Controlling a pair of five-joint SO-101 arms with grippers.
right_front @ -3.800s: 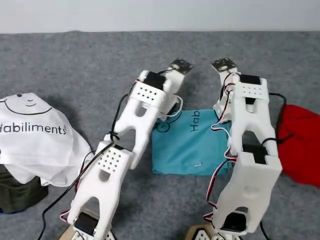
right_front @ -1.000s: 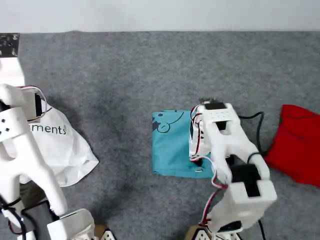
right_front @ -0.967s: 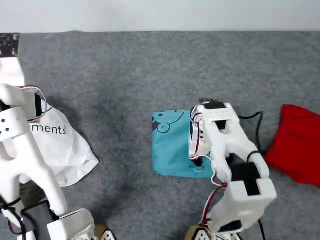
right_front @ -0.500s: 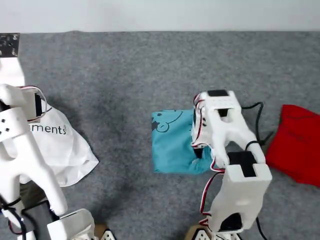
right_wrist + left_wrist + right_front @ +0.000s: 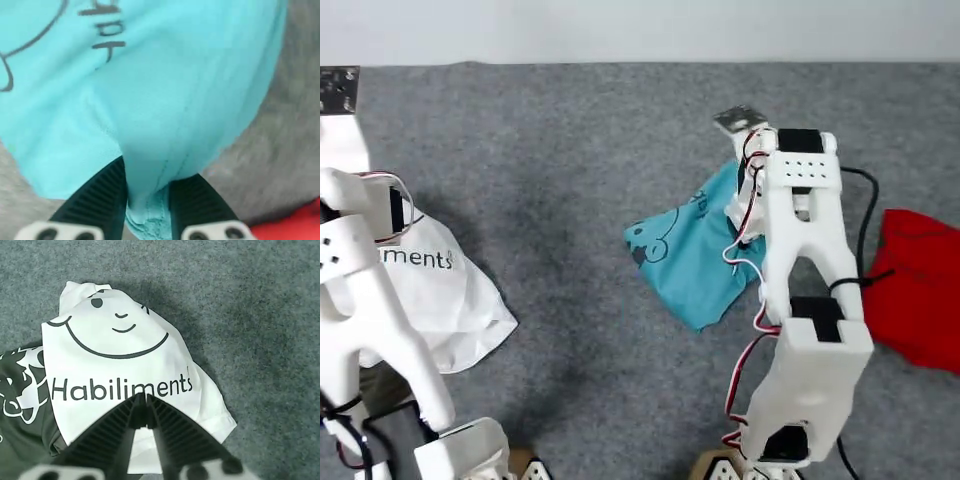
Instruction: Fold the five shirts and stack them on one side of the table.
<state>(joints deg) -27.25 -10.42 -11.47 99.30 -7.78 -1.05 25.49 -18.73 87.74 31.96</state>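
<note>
A teal shirt (image 5: 685, 255) hangs bunched and slanted at mid-table, one end lifted off the grey surface. My right gripper (image 5: 147, 200) is shut on a fold of this teal shirt (image 5: 165, 100), beneath the right arm's wrist (image 5: 798, 170). At the left lies a white shirt (image 5: 440, 295) with a smiley print, loosely spread. My left gripper (image 5: 146, 410) hovers above this white shirt (image 5: 115, 365), shut with nothing in it. A red shirt (image 5: 920, 290) lies crumpled at the right edge.
A dark green shirt (image 5: 20, 410) pokes out from under the white one at the near left (image 5: 355, 385). The grey carpeted table (image 5: 570, 140) is bare across the far side and between the two arms. The left arm (image 5: 360, 290) stands over the near-left corner.
The right gripper took hold of the flat teal shirt's right edge and lifted it a little, so it now hangs crumpled. Earlier the left arm swung from centre to the white shirt.
</note>
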